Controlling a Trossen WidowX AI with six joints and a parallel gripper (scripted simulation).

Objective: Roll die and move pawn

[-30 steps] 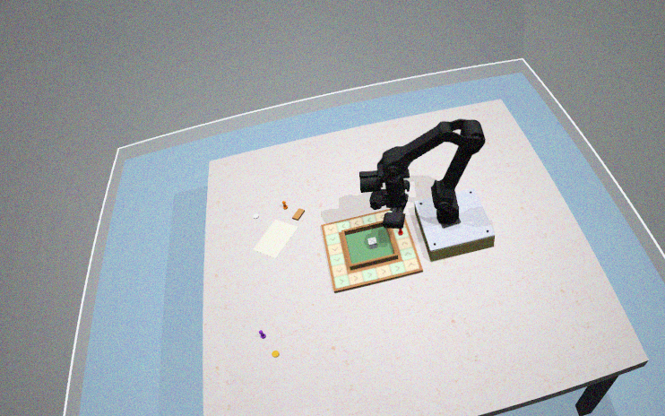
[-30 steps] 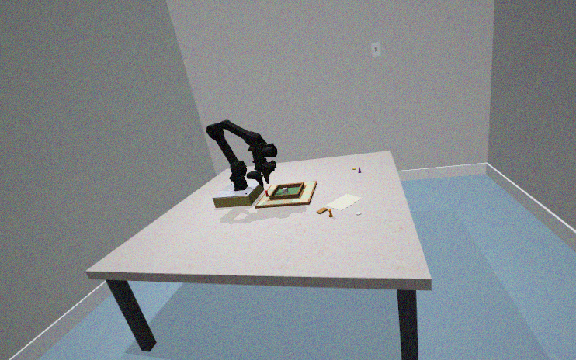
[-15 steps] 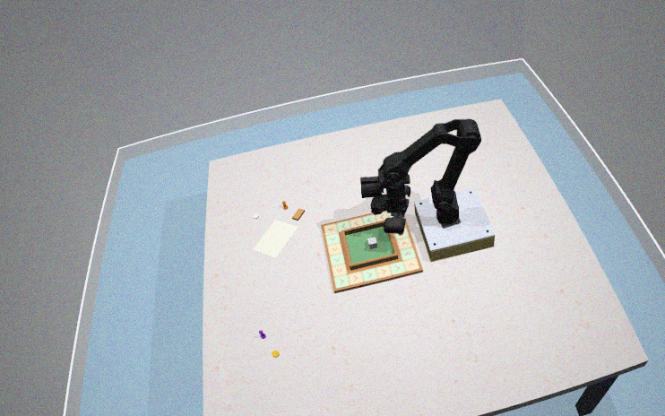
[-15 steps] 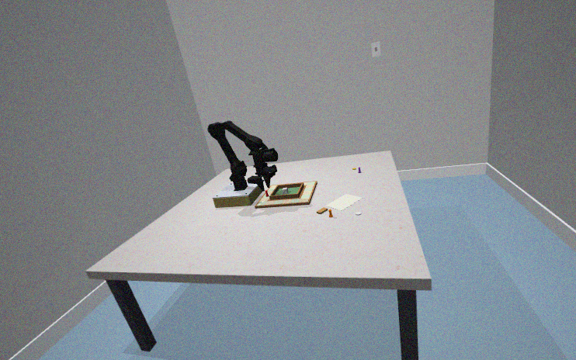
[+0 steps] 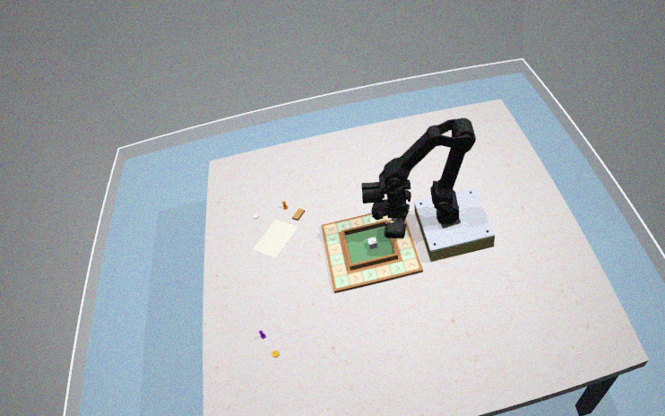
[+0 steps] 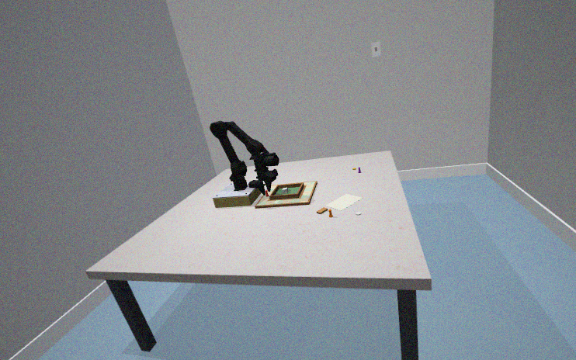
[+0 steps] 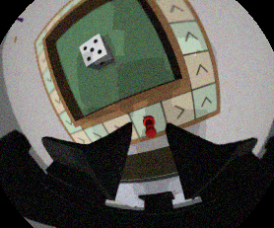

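Five dark pips mark the white die (image 5: 372,241) (image 6: 285,189) (image 7: 93,50).

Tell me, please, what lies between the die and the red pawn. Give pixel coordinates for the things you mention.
Between the die (image 5: 372,241) (image 6: 285,188) (image 7: 93,50) and red pawn (image 6: 267,193) (image 7: 150,127) lie some green tray floor (image 5: 359,252) (image 6: 294,191) (image 7: 133,73) and the wooden tray wall (image 5: 396,248) (image 6: 274,191) (image 7: 133,102), as the wrist view shows.

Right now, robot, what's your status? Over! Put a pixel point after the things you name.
Gripper (image 7: 149,125) partly open, nothing held. Red pawn (image 6: 267,193) (image 7: 150,126) standing on the board (image 6: 281,205) (image 7: 219,93), between the fingertips in the wrist view. Die (image 5: 372,241) (image 7: 93,49) in tray, five up. Nothing seen blocking the pawn's squares, over.
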